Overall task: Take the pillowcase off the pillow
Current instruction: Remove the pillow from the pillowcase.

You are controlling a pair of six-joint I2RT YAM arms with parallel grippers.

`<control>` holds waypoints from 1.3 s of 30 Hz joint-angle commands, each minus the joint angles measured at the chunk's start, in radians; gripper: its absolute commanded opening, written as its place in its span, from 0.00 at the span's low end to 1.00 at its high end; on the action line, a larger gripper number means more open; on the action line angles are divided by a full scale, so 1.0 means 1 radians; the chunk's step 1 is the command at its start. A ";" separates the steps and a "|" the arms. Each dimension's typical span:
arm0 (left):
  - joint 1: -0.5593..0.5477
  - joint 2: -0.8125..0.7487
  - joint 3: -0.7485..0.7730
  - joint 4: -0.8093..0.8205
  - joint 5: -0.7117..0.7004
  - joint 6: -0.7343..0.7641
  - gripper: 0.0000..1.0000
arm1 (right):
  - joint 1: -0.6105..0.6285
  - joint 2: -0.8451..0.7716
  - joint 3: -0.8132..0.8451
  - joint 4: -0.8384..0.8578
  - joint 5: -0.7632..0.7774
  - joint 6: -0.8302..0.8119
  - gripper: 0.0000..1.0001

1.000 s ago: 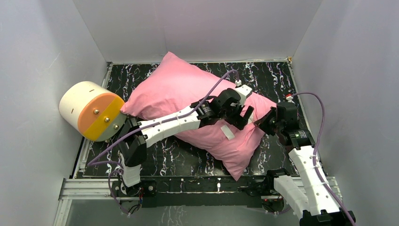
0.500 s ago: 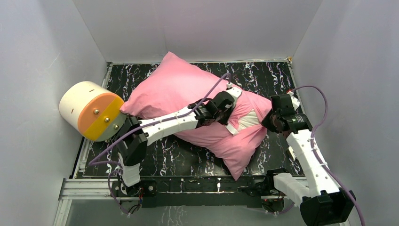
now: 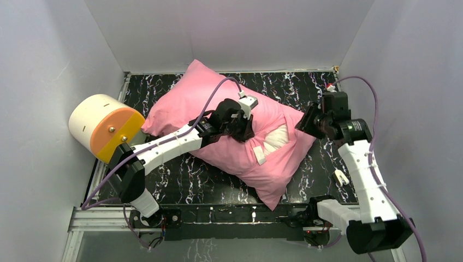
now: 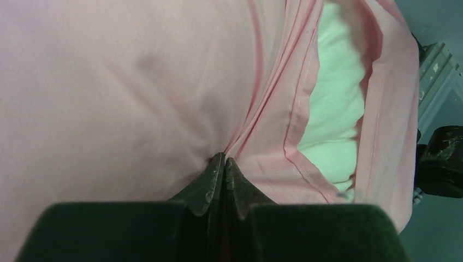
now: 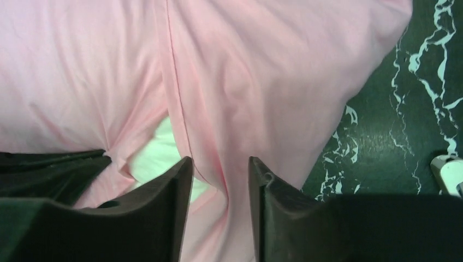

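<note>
Pillowcase (image 3: pixel 202 98): pink and on the pillow, it lies slantwise across my dark marbled table (image 3: pixel 180 180), one corner aimed at my arm bases.
Near corner: creased and slack. By my reckoning almost none of the filling is out, so the job looks barely begun.
My left gripper (image 4: pixel 224 162): clamped tight on a pinch of the pillowcase's upper layer, just beside the hemmed slit. Creases fan out from my fingertips, so the cloth there is under pull. I judge this hold is meant to peel the cover back from the slit.
Opening: the hem gapes just to the right of that pinch, and the white pillow (image 4: pixel 333 103) shows through the gap.
My right gripper (image 5: pixel 221 166): at the right-hand end of the pillowcase, jaws a narrow way apart. Pink cloth lies beneath them, but I see nothing pinched. I think it sits there to reach the exposed white and hold the pillow while my left hand draws the cover away.
Risk: the pinch is small and the cloth thin. A hard tug could slip it free, or drag pillow and cover together.
Cylinder (image 3: pixel 104 128): cream and orange, on its side at the table's left edge, just beside the left corner of the cover, perhaps touching it.
Far corner: peaked, up by the back wall.
</note>
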 commanded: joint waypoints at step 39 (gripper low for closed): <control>-0.164 0.320 0.648 -0.500 -0.079 0.306 0.98 | -0.134 0.100 -0.217 0.162 -0.048 -0.007 0.00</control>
